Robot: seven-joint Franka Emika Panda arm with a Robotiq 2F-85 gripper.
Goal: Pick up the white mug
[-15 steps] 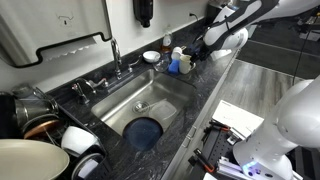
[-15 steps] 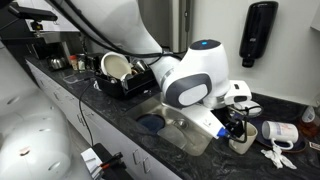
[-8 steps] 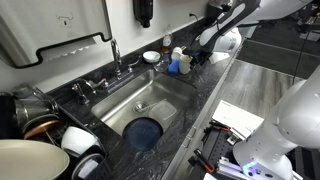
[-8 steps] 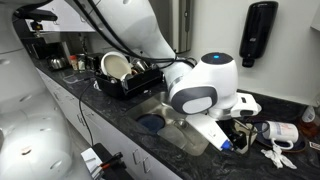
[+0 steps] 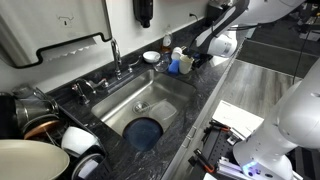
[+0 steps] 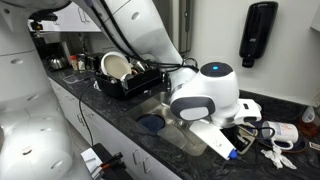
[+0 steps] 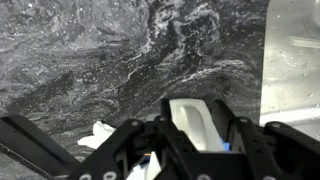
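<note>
In the wrist view the white mug (image 7: pixel 190 120) sits on the dark marbled counter (image 7: pixel 100 60), right between the black fingers (image 7: pixel 226 125) of my gripper (image 7: pixel 191 128). Both fingers are closing toward the mug's sides, but the gripper is not yet shut on it. A bit of a blue object (image 7: pixel 226 146) shows just behind one finger. In both exterior views the gripper (image 5: pixel 196 58) (image 6: pixel 246 127) is low over the counter beside the sink, and the mug shows at the gripper in the first of them.
A blue object (image 5: pixel 185 64), a white bottle (image 5: pixel 176 54) and a shallow white bowl (image 5: pixel 150 56) stand close by. The steel sink (image 5: pixel 150 95) holds a blue dish (image 5: pixel 146 132). A dish rack (image 6: pixel 125 72) is farther along. Small white items (image 6: pixel 283 132) lie near the gripper.
The arm has lowered over the spot beside the sink, and the jaws are closing from wide open toward the mug's sides.
</note>
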